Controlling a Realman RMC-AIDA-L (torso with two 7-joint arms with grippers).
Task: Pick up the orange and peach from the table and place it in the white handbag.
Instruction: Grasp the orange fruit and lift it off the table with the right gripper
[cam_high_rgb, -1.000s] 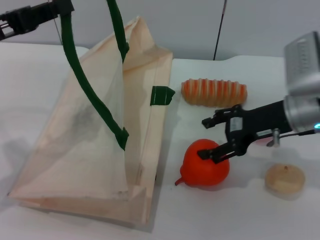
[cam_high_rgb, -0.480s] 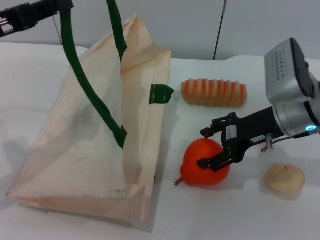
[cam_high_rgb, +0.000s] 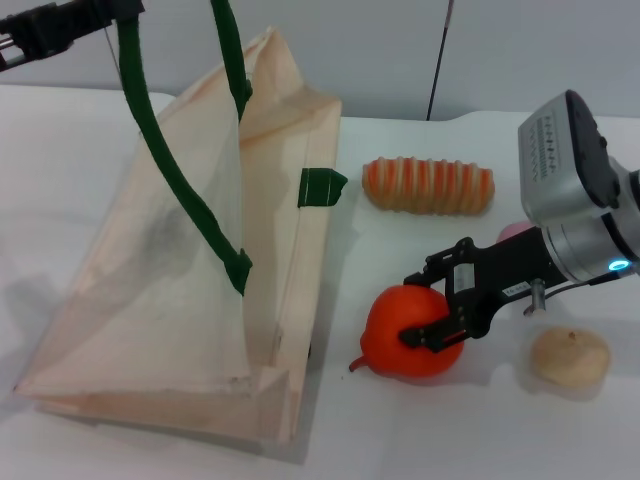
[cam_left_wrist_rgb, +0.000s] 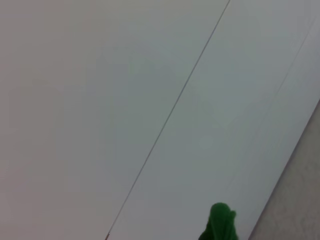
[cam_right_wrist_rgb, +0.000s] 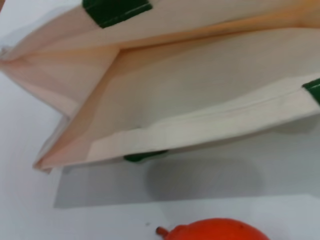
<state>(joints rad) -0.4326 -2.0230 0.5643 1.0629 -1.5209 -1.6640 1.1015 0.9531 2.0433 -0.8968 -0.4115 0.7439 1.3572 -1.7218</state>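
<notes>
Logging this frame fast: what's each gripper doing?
Left gripper: shut on the bag handle, held up.
Right gripper: around the orange; grip unclear.
</notes>
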